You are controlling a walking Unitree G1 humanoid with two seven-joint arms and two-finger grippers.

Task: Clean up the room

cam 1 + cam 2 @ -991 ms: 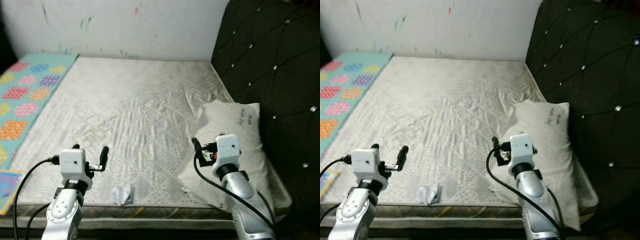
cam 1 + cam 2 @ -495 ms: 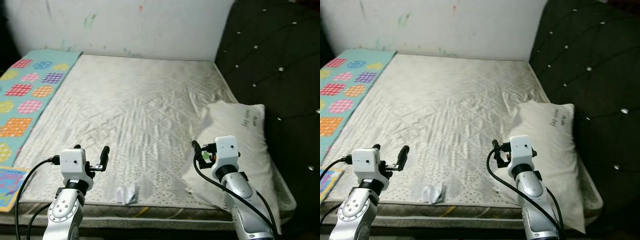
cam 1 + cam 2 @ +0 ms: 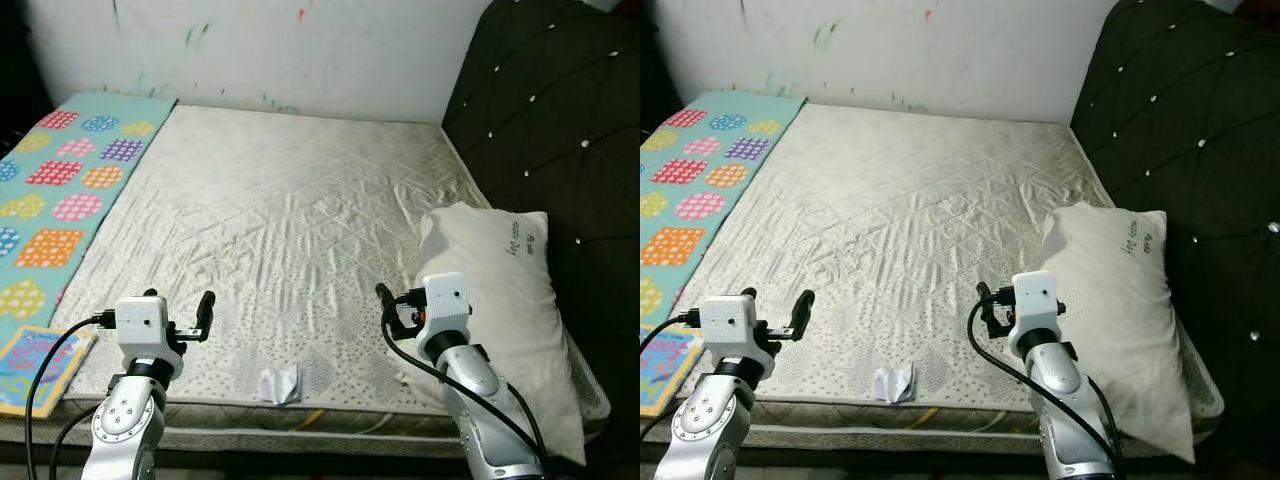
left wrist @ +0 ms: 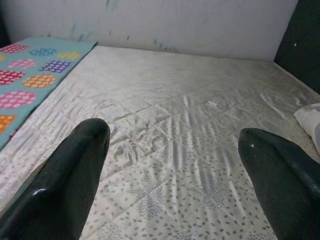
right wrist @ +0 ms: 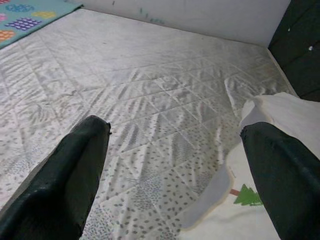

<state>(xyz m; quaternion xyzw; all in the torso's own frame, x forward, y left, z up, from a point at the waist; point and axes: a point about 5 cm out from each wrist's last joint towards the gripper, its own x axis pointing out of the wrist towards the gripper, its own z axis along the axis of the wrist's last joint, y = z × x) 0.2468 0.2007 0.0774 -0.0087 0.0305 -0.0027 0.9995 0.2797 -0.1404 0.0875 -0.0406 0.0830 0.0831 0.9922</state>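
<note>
White crumpled paper (image 3: 279, 384) at mattress (image 3: 290, 220) front edge, pillow (image 3: 505, 300) beside headboard; left gripper (image 4: 175, 165) and right gripper (image 5: 175, 165) both spread, empty.

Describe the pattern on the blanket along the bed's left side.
The blanket is teal with multicoloured patterned squares, circles and hearts, clearest in the left eye view.
</note>
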